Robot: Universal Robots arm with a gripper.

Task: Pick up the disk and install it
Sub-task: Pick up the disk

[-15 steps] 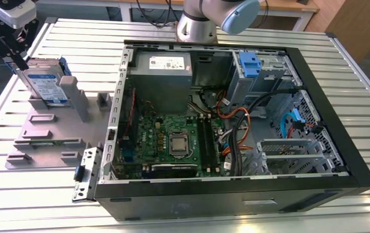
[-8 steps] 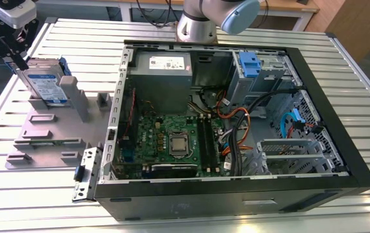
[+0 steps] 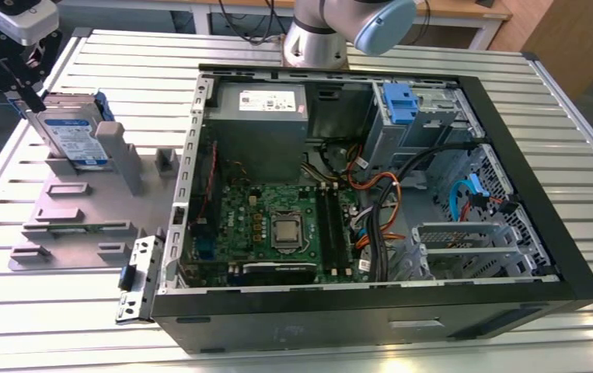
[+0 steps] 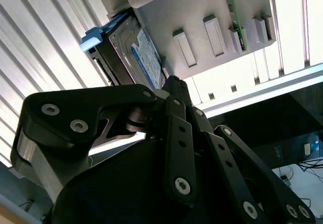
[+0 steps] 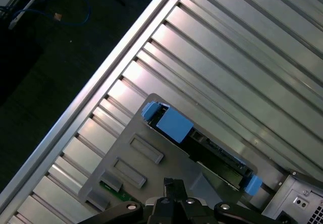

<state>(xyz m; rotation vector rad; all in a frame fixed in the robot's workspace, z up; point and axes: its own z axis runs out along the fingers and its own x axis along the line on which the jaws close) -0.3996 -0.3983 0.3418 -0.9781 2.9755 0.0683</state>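
The disk [image 3: 73, 132] stands on edge in a slot of the grey fixture plate [image 3: 68, 233] at the exterior view's left, its white-and-blue label facing the exterior camera and blue bracket pieces at its sides. My gripper [image 3: 26, 93] hangs right at the disk's upper far corner, on the side away from the case. In the second wrist view the gripper [image 4: 170, 82] reaches close to the labelled face of the disk [image 4: 144, 57]. In the first wrist view the disk [image 5: 202, 143] shows edge-on with its blue bracket ends, just beyond the gripper [image 5: 172, 186].
An open computer case [image 3: 379, 311] lies on the slatted aluminium table [image 3: 545, 101], with a grey power supply [image 3: 259, 105], a motherboard [image 3: 275, 225] and a blue drive-bay latch [image 3: 400, 101] inside. The arm's base [image 3: 317, 39] stands behind the case. The table's edge [image 5: 101, 77] runs near the fixture.
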